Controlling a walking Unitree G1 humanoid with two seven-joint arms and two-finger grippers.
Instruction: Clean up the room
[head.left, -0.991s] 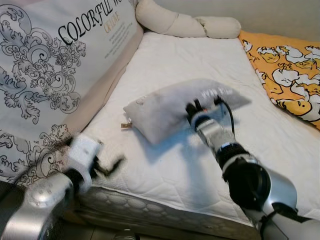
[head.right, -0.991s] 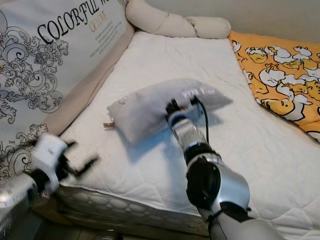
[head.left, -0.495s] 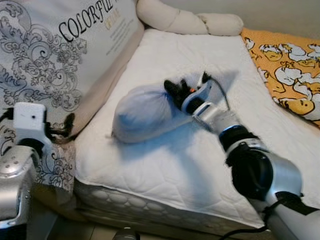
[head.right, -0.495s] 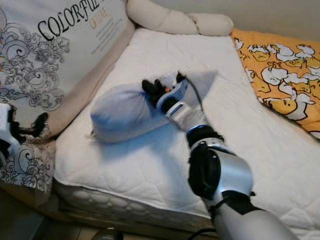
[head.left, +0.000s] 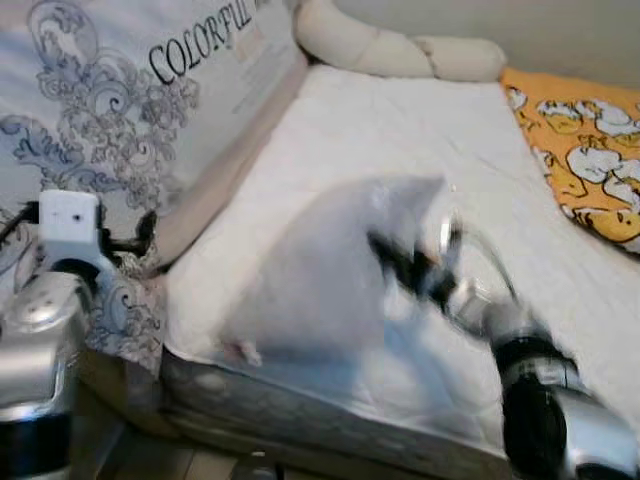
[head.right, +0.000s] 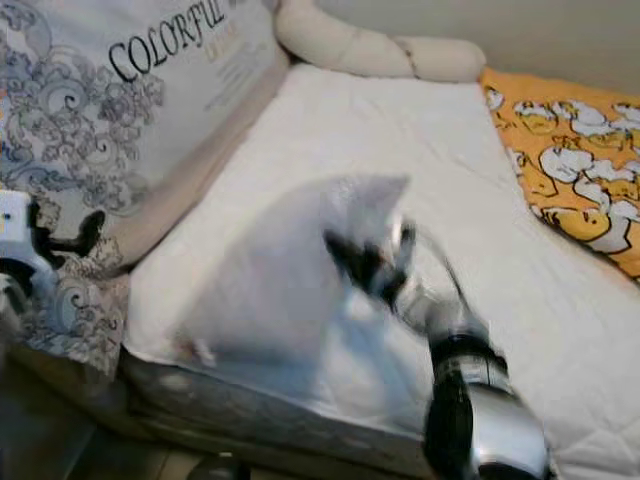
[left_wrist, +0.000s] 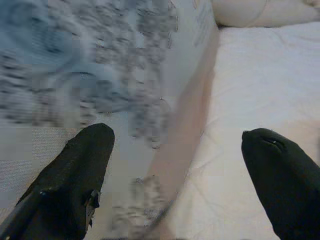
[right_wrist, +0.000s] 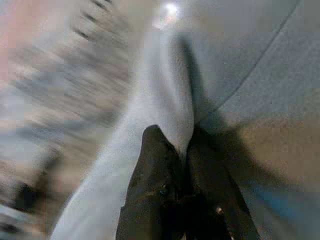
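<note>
**Right gripper pinches the grey pillow above the near edge of the mattress**

The right gripper (right_wrist: 182, 150) has its two black fingers pressed together on a fold of the grey pillow (head.left: 320, 270); in the right wrist view the cloth bunches up between the tips. In the head views the gripper sits at the pillow's right side, and both arm and pillow are blurred. The pillow stands up in a rough triangular shape over the near left part of the white mattress (head.left: 400, 130), its lower corner close to the mattress's near edge. A small tag (head.left: 243, 352) shows at that lower corner.

The left gripper (left_wrist: 175, 165) is raised at the near left, its fingers spread wide with nothing between them. It points at the large printed cushion (head.left: 130, 110), which leans along the left side of the mattress and bears grey scrollwork and the word "COLORFUL". In the left wrist view the cushion's beige side panel and the mattress edge lie just beyond the fingertips.

At the far end of the mattress lies a long cream bolster (head.left: 400, 50), bent along the head of the bed. On the right side an orange blanket (head.left: 590, 150) with white cartoon figures covers the mattress edge.
</note>
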